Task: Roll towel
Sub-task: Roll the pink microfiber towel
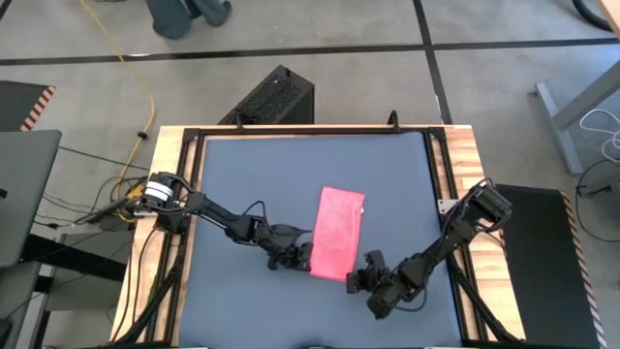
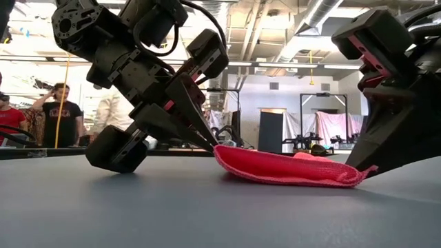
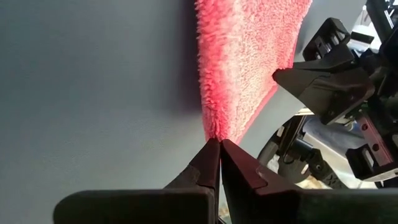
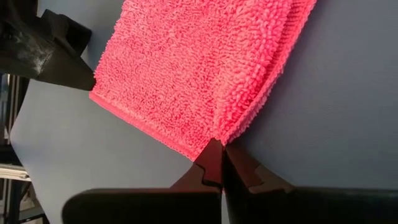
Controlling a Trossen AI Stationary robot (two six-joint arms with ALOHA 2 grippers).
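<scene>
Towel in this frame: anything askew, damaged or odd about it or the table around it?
Nothing stands out. The pink towel lies folded into a narrow strip on the dark tabletop, slightly slanted, undamaged. The left tool and right tool are each shut on a near corner of it.

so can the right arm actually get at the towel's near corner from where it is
Yes, it looks so: the right gripper is already shut on a corner of the towel, nothing between them. The left gripper pinches the other near corner.

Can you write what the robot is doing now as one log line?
towel: folded, on table, near edge slightly lifted | left gripper: shut on near corner | right gripper: shut on other near corner
</scene>
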